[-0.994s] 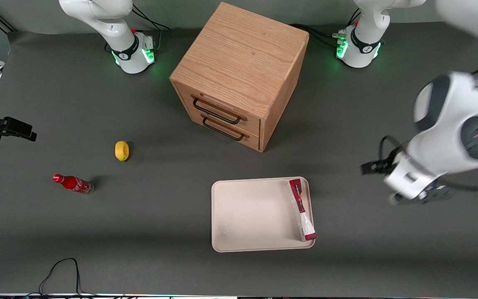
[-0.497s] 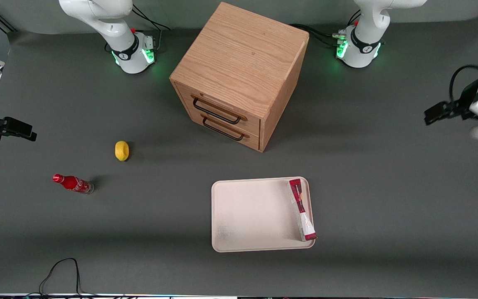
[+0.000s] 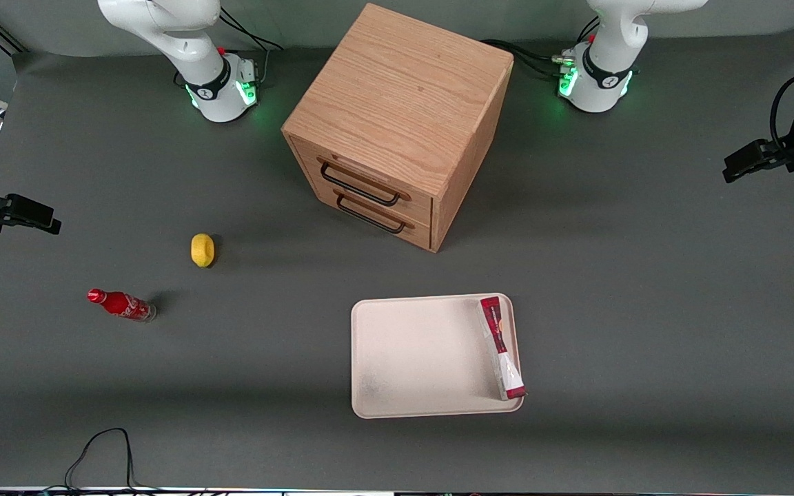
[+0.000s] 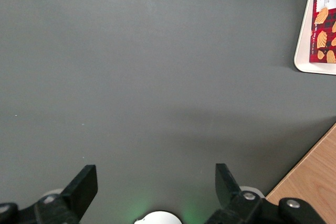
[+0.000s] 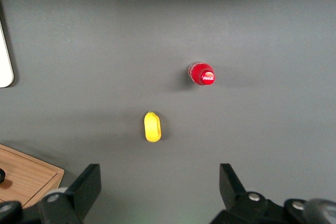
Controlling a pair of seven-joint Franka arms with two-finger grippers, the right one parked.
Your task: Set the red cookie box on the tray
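A flat, rectangular, cream-white tray [image 3: 418,351] with rounded corners and a low rim sits on the dark table, in the lower middle of the front camera's frame. A faint grey smudge marks its near corner, toward the parked arm's end.

A long, slim red cookie carton [image 3: 502,348] lies in the tray along the short side at the working arm's end. It is slightly skewed and about as long as that side. Its red end is farther from the front camera. Its white end is nearer, touching the rim at the corner. Tan cookie pictures show on the red part.

Nothing holds the carton: the left gripper [image 4: 156,174] hangs well apart from it, fingers spread.
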